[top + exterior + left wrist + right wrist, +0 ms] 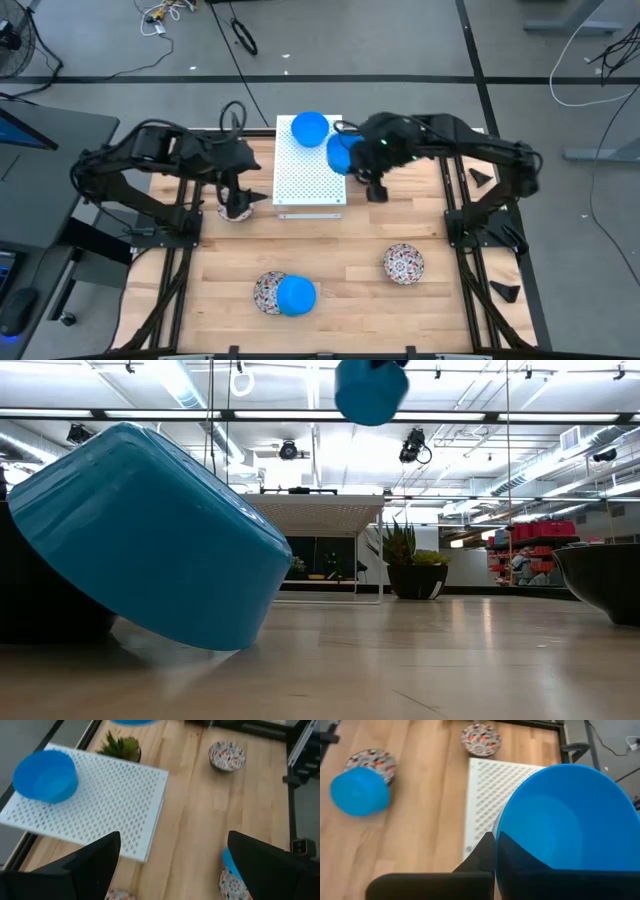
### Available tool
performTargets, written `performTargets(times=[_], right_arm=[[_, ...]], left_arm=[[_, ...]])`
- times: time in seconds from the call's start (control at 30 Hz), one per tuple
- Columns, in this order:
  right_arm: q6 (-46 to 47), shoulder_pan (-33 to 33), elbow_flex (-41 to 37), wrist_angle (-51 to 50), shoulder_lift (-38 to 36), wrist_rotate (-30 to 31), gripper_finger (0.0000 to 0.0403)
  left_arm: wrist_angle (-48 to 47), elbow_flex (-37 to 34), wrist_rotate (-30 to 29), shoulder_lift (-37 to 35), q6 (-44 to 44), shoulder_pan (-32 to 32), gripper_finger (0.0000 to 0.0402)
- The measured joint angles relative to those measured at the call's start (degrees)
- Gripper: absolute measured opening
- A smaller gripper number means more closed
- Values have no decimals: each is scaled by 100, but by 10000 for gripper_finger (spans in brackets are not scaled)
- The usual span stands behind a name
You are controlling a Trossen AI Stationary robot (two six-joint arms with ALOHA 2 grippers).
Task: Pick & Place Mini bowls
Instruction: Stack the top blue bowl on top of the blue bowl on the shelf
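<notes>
My right gripper (pixel 352 160) is shut on a plain blue bowl (pixel 341 152) and holds it in the air over the right edge of the white perforated box (pixel 310 165). A second blue bowl (pixel 310 128) sits on the box's far end. A third blue bowl (pixel 297 296) leans tilted on a patterned bowl (pixel 268 292) near the table's near edge. Another patterned bowl (pixel 403 264) stands to the right. My left gripper (pixel 238 196) is open, above a patterned bowl (pixel 236 211) left of the box. My right gripper has the blue bowl by its rim (pixel 501 836). One finger (pixel 485 854) lies outside the wall, and a dark shape inside the bowl seems to be the other. The bowl is lifted clear, high above the table in the low view (pixel 371 390).
A small green potted plant (pixel 121 747) stands beside the box's right side. The arms' dark frames flank the table left and right. Bare wood lies between the box and the near bowls.
</notes>
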Motion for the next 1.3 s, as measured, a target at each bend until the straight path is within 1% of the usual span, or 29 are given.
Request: performTargets(times=[0.3, 0.37, 0.47, 0.53, 0.8, 1.07, 1.3], right_arm=[[-260, -606, 1849, -13, 1213, 252, 0], [-273, -710, 2181, -18, 1464, 333, 0], [-308, -870, 2477, 49, 1755, 406, 0], [-326, -971, 2451, 295, 1853, 416, 0], [-537, -1272, 2430, 776, 2373, 573, 0], [-380, -1513, 2428, 536, 2851, 546, 0], [-422, -1542, 2425, 523, 3191, 395, 0]], left_arm=[[-255, -8, -100, -193, -60, 0, 374], [-239, -8, -102, -204, -49, 0, 374], [-246, -8, -101, -207, -47, 0, 374], [-248, -8, -100, -206, -70, 0, 374], [-232, -43, -100, -204, -152, 0, 374], [-265, -67, -100, -200, -154, 0, 374], [-264, -67, -116, -200, -170, 0, 374]])
